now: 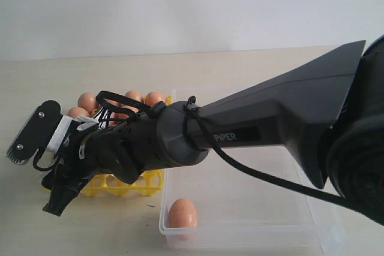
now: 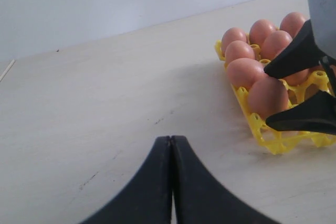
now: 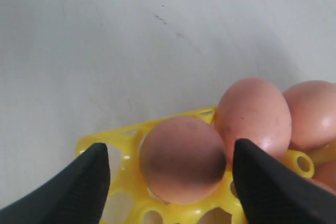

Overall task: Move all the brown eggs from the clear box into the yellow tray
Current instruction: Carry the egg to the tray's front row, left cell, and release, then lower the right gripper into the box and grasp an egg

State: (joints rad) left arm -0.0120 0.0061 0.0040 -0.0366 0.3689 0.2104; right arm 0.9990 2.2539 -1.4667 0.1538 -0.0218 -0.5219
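One brown egg (image 1: 182,214) in the clear box (image 1: 252,233), seven o'clock corner. Straddling another egg (image 3: 184,145) in the yellow tray (image 3: 125,139) with right gripper (image 3: 170,156) spread wide. Left gripper (image 2: 171,145) pinched shut, empty.

At centre left the tray (image 1: 123,186) holds eggs (image 1: 87,101); right of it, the box (image 1: 240,230) holds one egg (image 1: 182,214).

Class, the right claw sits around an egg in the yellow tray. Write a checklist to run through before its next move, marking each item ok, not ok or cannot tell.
1. Right claw open: ok.
2. Egg seated in a tray cup: ok.
3. Left claw shut, apart from the tray: ok.
4. Clear box emptied: not ok, a second egg lies in it.
5. Box floor behind the arm: cannot tell, hidden.
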